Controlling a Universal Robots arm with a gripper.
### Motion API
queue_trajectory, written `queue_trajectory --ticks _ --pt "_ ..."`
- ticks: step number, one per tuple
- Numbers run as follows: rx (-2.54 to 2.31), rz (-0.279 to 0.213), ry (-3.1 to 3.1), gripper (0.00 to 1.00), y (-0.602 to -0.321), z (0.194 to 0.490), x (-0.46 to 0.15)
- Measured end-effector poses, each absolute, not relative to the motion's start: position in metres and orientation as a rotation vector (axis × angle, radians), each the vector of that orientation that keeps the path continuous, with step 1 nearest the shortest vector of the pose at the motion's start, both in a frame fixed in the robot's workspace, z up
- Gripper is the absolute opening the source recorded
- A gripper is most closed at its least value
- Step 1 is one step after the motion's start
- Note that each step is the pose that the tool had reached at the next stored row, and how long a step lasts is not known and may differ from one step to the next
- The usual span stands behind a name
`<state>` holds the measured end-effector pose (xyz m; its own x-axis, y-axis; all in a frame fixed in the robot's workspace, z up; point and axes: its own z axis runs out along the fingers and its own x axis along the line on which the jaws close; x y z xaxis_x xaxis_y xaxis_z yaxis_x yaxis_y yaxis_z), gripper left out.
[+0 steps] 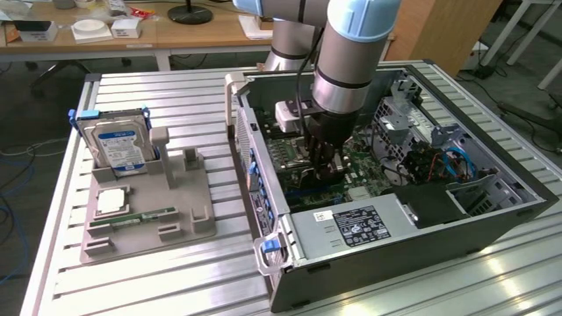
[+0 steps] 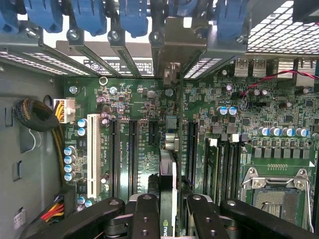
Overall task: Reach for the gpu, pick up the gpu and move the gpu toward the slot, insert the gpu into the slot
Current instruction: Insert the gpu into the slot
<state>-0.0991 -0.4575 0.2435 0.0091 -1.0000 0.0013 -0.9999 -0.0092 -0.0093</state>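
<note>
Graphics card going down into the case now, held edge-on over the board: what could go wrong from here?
1. The graphics card, held in the gripper, hides the slot beneath it, so a slight offset may go unnoticed and it could jam.
2. Its metal end bracket sits tight between the rear slot dividers and might catch there.
3. Small capacitors stand close beside the card's path and could be knocked if the card tilts.

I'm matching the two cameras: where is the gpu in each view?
Exterior view: the gpu stands on edge inside the open computer case, under the gripper, over the motherboard.
Wrist view: the gpu is seen edge-on between the jaws, running toward the rear brackets.
Shared landmark: the processor socket.
</note>
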Motion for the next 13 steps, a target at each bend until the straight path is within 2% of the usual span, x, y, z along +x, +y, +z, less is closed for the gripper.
queue_trajectory --ticks 13 --pt "-2.228 -0.012 2.207 0.26 -0.4576 0.2399 -0.1002"
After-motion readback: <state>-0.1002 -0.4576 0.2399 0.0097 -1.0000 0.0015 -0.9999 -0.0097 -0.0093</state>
